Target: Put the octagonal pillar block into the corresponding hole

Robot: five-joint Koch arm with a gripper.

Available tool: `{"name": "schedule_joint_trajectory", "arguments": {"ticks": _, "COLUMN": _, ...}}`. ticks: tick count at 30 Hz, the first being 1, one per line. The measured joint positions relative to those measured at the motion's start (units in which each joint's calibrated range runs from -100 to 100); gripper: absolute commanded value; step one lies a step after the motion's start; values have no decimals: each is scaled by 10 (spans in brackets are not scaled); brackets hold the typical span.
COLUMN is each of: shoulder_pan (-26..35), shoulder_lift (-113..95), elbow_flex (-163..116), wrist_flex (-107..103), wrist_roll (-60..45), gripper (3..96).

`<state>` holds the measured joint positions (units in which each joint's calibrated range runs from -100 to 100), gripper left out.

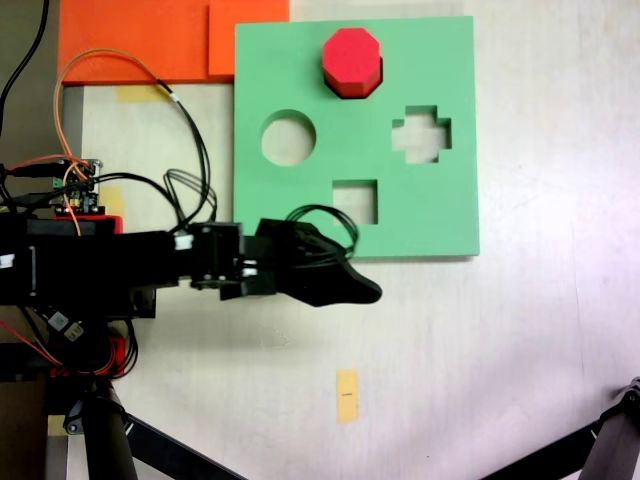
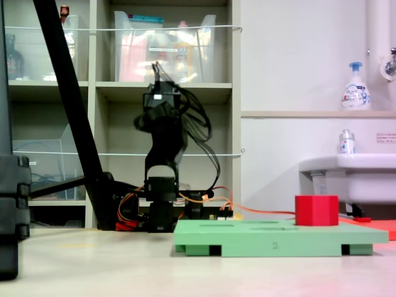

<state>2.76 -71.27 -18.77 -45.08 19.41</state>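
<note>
Red octagonal block [image 1: 351,61] sits upright at the green foam board's [image 1: 430,215] top edge, upper centre.
Our gripper [image 1: 345,283] looks closed and empty, lower centre; we should confirm it's seated flush.

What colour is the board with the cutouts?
Green, clearest in the first exterior view.

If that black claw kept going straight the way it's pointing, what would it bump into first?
Probably nothing: the gripper points toward the first exterior view's right, raised above the table, just off the green board. Depth is uncertain.

Shelving unit [image 2: 167,93], white wall [image 2: 297,55], sink [image 2: 346,170]
</note>
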Motion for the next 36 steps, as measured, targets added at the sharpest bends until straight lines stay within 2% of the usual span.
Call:
{"name": "schedule_joint_trajectory", "arguments": {"ticks": 2, "shoulder_pan": -3, "shoulder_lift": -60, "elbow_flex": -114, "wrist_flex": 100, "wrist_roll": -16, "gripper": 604}}
{"name": "schedule_joint_trajectory", "arguments": {"ticks": 6, "shoulder_pan": -2, "shoulder_lift": -164, "elbow_flex": -512, "wrist_flex": 336, "wrist_roll": -72, "gripper": 592}}
{"name": "schedule_joint_trajectory", "arguments": {"ticks": 9, "shoulder_pan": -3, "shoulder_lift": -224, "elbow_flex": -667, "wrist_flex": 483, "wrist_roll": -120, "gripper": 579}}
{"name": "schedule_joint_trajectory", "arguments": {"ticks": 13, "shoulder_pan": 0, "shoulder_lift": -280, "elbow_flex": -794, "wrist_flex": 551, "wrist_roll": -156, "gripper": 556}}
{"name": "schedule_joint_trajectory", "arguments": {"ticks": 20, "shoulder_pan": 5, "shoulder_lift": -282, "elbow_flex": -805, "wrist_flex": 534, "wrist_roll": -178, "gripper": 491}}
{"name": "schedule_joint_trajectory", "arguments": {"ticks": 36, "shoulder_pan": 5, "shoulder_lift": -282, "elbow_flex": -804, "wrist_flex": 525, "wrist_roll": -178, "gripper": 493}}
